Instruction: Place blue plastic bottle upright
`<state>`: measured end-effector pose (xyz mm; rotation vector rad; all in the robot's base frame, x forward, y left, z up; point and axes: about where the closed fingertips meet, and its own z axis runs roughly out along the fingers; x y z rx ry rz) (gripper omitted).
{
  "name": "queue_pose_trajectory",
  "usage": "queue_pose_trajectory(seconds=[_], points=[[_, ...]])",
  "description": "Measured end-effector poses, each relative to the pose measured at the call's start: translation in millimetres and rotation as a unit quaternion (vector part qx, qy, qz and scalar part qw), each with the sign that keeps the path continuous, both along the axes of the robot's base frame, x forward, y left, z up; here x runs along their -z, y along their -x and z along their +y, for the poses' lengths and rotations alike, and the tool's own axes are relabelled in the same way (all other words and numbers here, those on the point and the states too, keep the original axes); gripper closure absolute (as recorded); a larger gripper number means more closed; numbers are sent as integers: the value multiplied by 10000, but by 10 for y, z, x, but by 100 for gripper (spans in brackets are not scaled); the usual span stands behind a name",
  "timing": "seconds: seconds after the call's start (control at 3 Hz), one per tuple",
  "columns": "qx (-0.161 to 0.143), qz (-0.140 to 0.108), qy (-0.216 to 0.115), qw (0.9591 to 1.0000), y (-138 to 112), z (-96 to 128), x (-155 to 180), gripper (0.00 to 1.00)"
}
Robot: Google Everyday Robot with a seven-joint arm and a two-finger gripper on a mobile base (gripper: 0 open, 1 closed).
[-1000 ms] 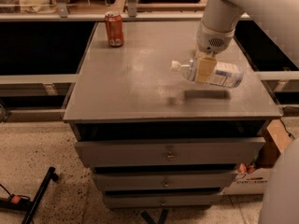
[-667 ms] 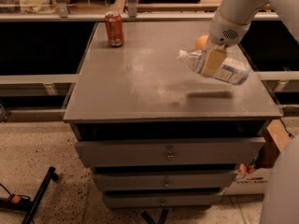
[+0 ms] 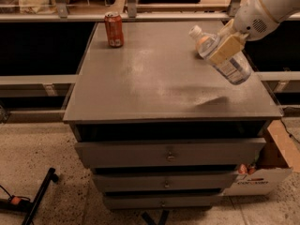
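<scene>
Blue plastic bottle hangs clamped in my gripper, which is closed around its middle, tilted (cap higher than base) above the cabinet top; the soda can stands well away from it.

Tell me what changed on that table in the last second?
The gripper, shut on the blue plastic bottle, has lifted it higher above the cabinet top and slightly rightward in the view. The bottle hung nearly level before; now it hangs tilted, cap end higher. Nothing was let go. The soda can stayed at the back left.
</scene>
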<state>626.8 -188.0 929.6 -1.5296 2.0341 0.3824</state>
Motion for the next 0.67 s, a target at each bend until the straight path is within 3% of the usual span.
queue_pose_trajectory(seconds=[0.33,0.67], points=[[197,-197,-993,9947,69,33,-155,100],[167,-511,-1823,9818,153,121,-338,100]])
